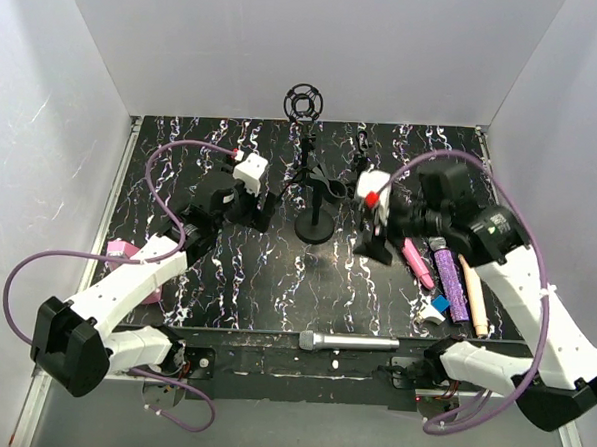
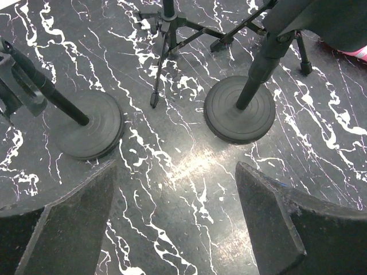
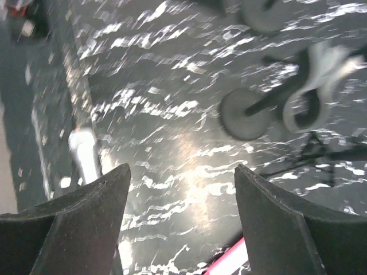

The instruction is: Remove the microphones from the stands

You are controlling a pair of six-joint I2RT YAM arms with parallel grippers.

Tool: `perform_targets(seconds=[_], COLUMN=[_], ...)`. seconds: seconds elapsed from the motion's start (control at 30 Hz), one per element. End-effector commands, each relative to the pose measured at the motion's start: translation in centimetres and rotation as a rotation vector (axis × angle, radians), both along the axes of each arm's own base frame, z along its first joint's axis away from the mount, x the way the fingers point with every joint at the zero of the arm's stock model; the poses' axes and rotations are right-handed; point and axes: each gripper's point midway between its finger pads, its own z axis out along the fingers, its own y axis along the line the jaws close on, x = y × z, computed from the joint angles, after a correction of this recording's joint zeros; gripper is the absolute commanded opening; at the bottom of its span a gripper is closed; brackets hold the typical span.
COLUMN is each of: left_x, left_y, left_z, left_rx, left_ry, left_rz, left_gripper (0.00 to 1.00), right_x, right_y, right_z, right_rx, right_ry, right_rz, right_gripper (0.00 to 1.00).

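Nearest the arms' bases, well in front of the round-base stand (image 1: 314, 224), the silver microphone (image 1: 347, 342) lies flat along the front edge of the counter (image 1: 275, 282). Nothing grips it and it sits off any stand. By my reading the step in hand is moving the empty right claw to the silver microphone to grasp it.

Just left of the stand, the left claw (image 2: 176, 169) hangs over bare marbled surface, its fingers spread wide with nothing between them. Just right of the stand, the right claw (image 3: 182, 169) is likewise spread and empty. Its wrist picture is blurred, so finer detail there cannot be told.

Further right of the stand lie pink, purple and beige items (image 1: 460, 282). Beyond the stand, toward the far edge, a tripod (image 1: 306, 169) carries a ring-shaped shock mount (image 1: 303, 104) that looks empty.

The next move, I judge, calls for reaching the right arm to the silver microphone without brushing the stand's pole or the tripod legs.
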Motion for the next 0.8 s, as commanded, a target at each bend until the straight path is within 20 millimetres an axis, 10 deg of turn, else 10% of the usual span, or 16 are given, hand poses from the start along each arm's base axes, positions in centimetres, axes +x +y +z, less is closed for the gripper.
perform_targets(seconds=[0.0, 0.4, 0.77], left_x=[1.0, 0.7, -0.3], left_y=[-0.7, 0.7, 2.4], left_z=[2.6, 2.0, 1.7], left_rx=[-0.033, -0.04, -0.081], left_ry=[-0.056, -0.017, -0.006], left_rz=[-0.012, 0.031, 0.071], left_gripper=[0.83, 0.83, 0.83], right_x=[-5.5, -13.1, -13.6], right_y=[-1.0, -1.5, 0.7], right_z=[-8.0, -22.5, -27.7], right_rx=[-0.163, -0.371, -0.477], right_ry=[0.044, 0.222, 0.169], right_rz=[0.298, 0.401, 0.432], right_gripper=[0.78, 0.77, 0.63])
